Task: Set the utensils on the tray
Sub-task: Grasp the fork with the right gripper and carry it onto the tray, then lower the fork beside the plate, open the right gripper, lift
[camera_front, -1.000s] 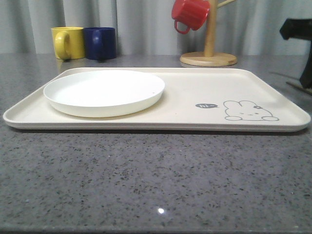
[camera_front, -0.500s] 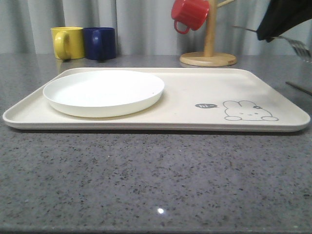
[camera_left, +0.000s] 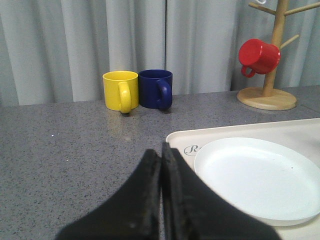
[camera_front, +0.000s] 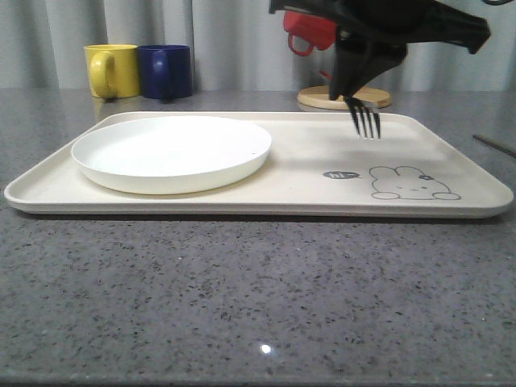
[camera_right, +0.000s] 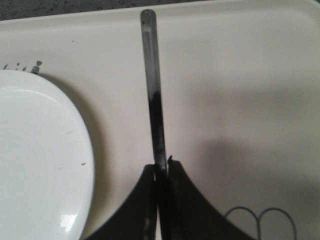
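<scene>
The cream tray [camera_front: 306, 165] lies across the middle of the table, with a rabbit drawing [camera_front: 413, 184] near its right front. On its left half rests the white plate [camera_front: 172, 151], also in the left wrist view [camera_left: 260, 180]. My right gripper [camera_front: 351, 90] hangs above the tray's right half, shut on the fork [camera_front: 365, 121], whose tines point down just over the tray. From the right wrist, the fork's handle [camera_right: 152, 85] runs out from the shut right gripper [camera_right: 161, 172] over the tray [camera_right: 235, 75], next to the plate [camera_right: 40, 160]. My left gripper [camera_left: 161, 150] is shut and empty, held high and level, well short of the tray's left far corner.
A yellow mug [camera_front: 112, 70] and a blue mug [camera_front: 165, 71] stand behind the tray at far left. A wooden mug stand [camera_front: 345, 97] with a red mug [camera_front: 308, 31] is at the far right. A thin dark strip [camera_front: 493, 143] lies on the table right of the tray.
My right arm has swung left from the table's right edge to above the tray, carrying the fork. The fork's tines now point down. Plate and tray have not moved.
</scene>
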Controlling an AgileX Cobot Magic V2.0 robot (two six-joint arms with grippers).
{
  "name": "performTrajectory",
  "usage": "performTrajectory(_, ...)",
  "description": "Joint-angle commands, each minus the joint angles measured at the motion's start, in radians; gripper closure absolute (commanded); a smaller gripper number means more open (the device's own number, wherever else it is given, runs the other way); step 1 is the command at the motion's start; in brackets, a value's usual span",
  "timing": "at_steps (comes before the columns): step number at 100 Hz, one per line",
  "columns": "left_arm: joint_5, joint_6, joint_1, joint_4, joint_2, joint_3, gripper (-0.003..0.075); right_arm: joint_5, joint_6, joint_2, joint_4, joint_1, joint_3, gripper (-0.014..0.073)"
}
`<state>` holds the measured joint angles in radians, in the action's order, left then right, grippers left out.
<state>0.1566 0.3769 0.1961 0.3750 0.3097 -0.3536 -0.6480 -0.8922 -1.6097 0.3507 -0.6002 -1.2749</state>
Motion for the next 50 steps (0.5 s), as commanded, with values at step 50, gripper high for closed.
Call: performTrajectory(50,-0.083,0.002,0.008,0.005,0.007,-0.027,0.0738,0.039,-0.09,-0.099,0.063,-0.02,-0.052,0.0649)
